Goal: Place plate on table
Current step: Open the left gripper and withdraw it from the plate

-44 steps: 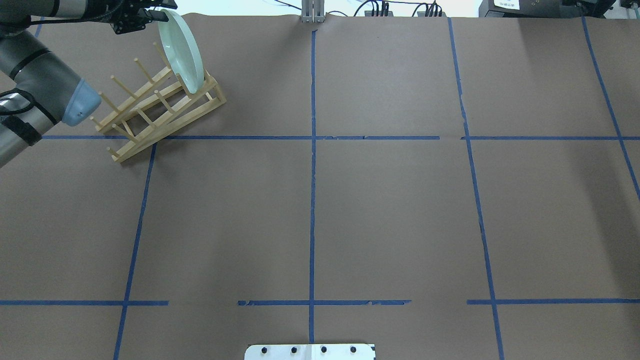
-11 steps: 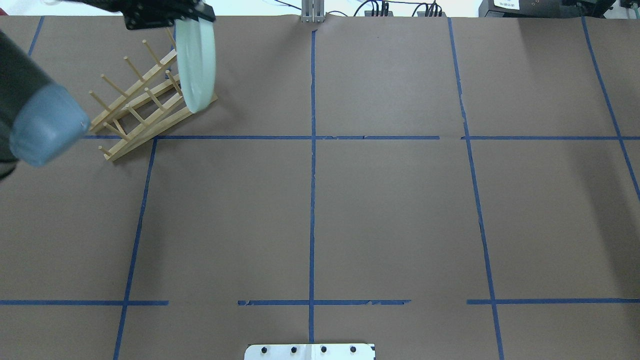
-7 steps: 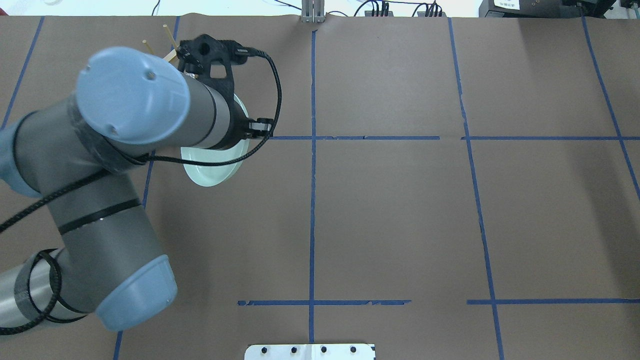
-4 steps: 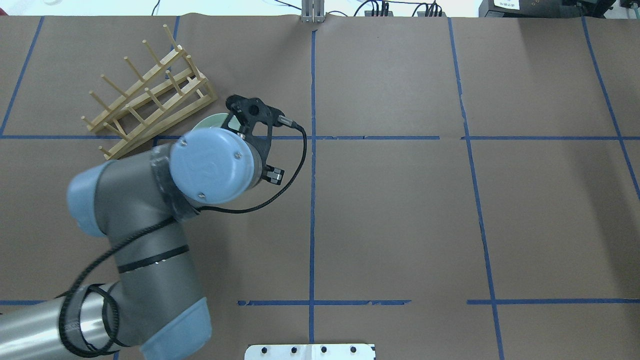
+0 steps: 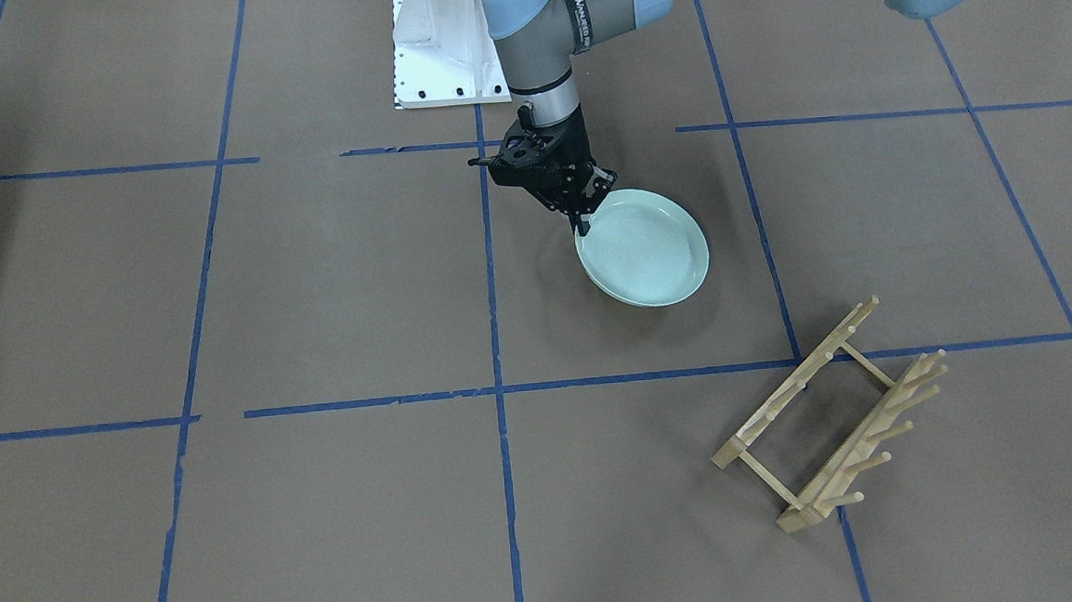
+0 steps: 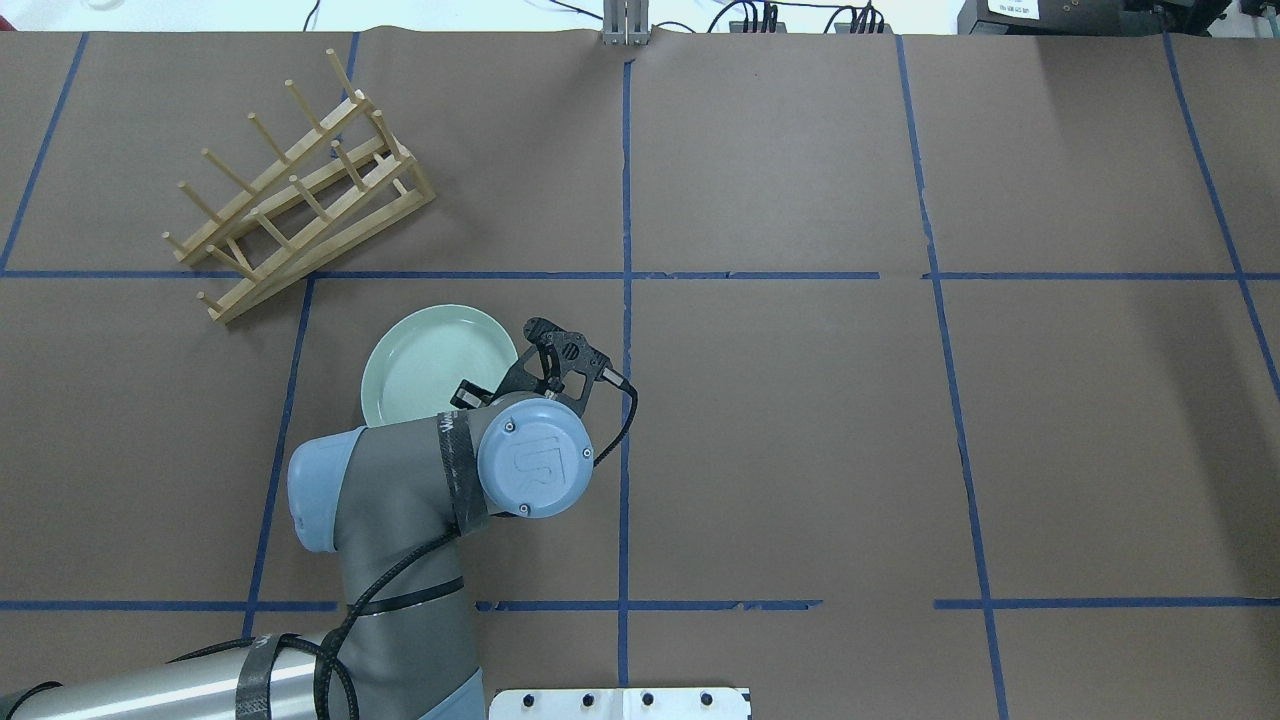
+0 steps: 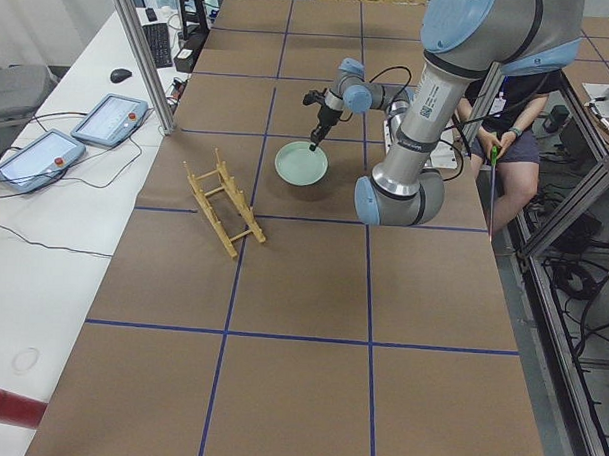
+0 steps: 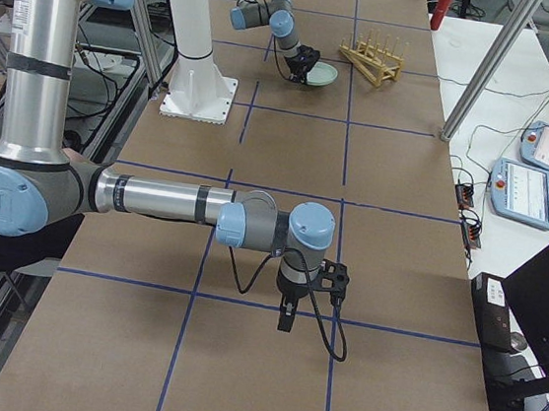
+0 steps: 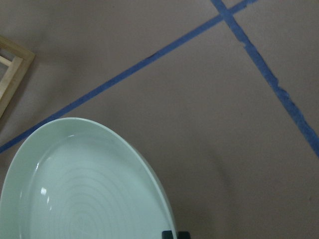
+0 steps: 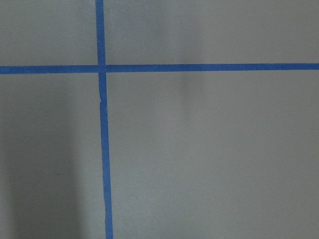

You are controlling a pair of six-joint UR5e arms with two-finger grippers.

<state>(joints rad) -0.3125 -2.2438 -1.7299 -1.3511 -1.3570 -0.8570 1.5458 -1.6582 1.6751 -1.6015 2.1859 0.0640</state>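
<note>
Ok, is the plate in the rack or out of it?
Out. The plate lies face up, apart from the empty rack, its rim pinched by the left hand. Whether it touches the table: cannot tell.

Soft, even overhead light casts faint shadows on the matte table [image 5: 312, 287] (darkest beside the plate [image 5: 645, 250], its glaze showing small glints); the right wrist view is dimmer, slightly soft.

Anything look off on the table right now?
Nothing serious. The rack sits askew to the tape grid, one end over a line, but upright and intact. The plate is whole, gripped at its rim by the left end effector. No spills.
</note>
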